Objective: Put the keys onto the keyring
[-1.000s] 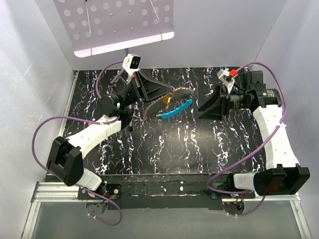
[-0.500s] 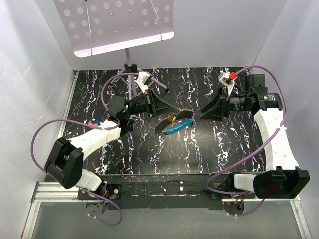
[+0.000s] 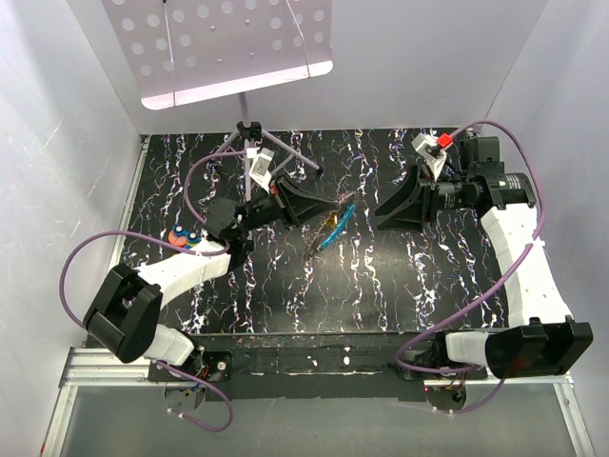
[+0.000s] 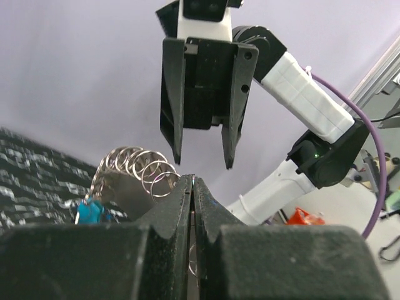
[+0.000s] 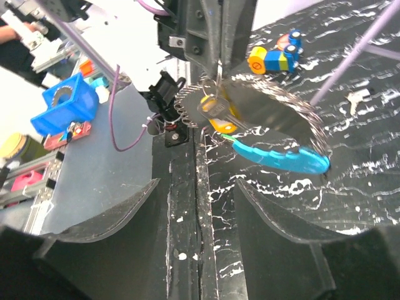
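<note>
The left gripper (image 4: 192, 187) was pinched shut on the coiled keyring (image 4: 139, 167), holding it out so the right gripper (image 4: 202, 161), its fingers open and close to the keyring, could, I think, take over the keyring itself.

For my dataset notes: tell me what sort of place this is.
Probably a lab robot test cell: plain white enclosure walls around a black marbled table, a perforated panel on a stand overhead, and the left arm and right arm bolted at its edge.
</note>
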You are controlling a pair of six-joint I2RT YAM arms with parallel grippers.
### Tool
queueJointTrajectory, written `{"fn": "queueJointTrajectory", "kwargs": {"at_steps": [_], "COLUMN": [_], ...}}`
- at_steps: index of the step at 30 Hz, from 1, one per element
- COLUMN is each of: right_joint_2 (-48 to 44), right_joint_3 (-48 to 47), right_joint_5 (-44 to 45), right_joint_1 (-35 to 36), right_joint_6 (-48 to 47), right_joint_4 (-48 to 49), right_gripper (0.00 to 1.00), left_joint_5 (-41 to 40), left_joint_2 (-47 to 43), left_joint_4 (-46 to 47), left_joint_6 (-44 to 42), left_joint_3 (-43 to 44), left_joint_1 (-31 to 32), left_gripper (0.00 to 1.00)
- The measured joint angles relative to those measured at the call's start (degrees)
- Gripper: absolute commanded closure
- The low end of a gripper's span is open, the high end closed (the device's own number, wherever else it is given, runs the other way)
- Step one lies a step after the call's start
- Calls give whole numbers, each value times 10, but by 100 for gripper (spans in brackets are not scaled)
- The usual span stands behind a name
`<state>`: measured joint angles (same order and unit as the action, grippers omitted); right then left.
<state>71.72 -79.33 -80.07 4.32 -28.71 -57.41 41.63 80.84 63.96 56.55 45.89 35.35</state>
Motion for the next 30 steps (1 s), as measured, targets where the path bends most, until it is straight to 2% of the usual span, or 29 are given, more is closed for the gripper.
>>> {"fn": "queueJointTrajectory", "kwargs": {"at_steps": [6, 8, 14, 16, 19, 30], "right_joint_2": [34, 48, 75, 80, 83, 96], "right_joint_3": [-90, -130, -209, -220, -226, -226], "right_joint_5": [16, 32, 72, 91, 126, 190], "right_joint_1": [63, 77, 113, 126, 135, 154], "right_joint_6": [14, 32, 76, 83, 92, 105], "right_joint_4": [-10, -5, 23, 26, 30, 36], "right_gripper": [45, 50, 56, 61, 63, 62], "left_joint_5": [-49, -68, -127, -140, -158, -186], "left_joint_2": [13, 18, 20, 22, 27, 32], "left_joint_4": [87, 92, 100, 102, 102, 102], "left_joint_6": [-42, -52, -76, -80, -82, -96], "left_joint_3": [0, 0, -2, -2, -2, -1], "left_joint_1": [21, 28, 40, 42, 45, 58], "left_gripper": [100, 100, 100, 100, 100, 100]}}
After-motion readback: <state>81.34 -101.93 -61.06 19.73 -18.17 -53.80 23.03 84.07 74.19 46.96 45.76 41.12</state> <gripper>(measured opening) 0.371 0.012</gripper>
